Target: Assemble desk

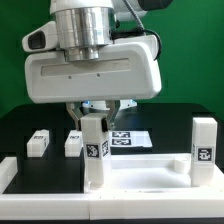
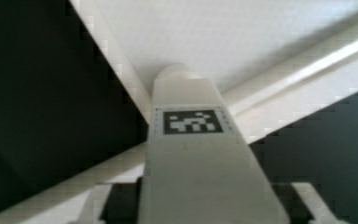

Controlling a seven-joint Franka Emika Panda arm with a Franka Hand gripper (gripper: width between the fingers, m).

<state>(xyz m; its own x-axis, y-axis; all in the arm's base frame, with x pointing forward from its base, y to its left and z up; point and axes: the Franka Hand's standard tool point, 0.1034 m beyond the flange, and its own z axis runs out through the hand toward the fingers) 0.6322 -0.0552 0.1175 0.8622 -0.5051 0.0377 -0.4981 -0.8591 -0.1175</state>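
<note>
The desk tabletop (image 1: 150,176) lies at the front with its rim up. One white tagged leg (image 1: 95,150) stands upright on its left part, and a second leg (image 1: 204,146) stands near its right end. My gripper (image 1: 96,112) hangs straight over the left leg, its fingers down around the leg's top. In the wrist view this leg (image 2: 194,150) fills the middle, with a finger (image 2: 123,200) on either side. The gripper is closed on the leg. The tabletop (image 2: 247,35) shows beyond the leg.
Two more legs (image 1: 38,143) (image 1: 73,143) lie on the black table behind the tabletop at the exterior view's left. The marker board (image 1: 132,138) lies behind the gripper. White rails (image 1: 8,170) edge the table.
</note>
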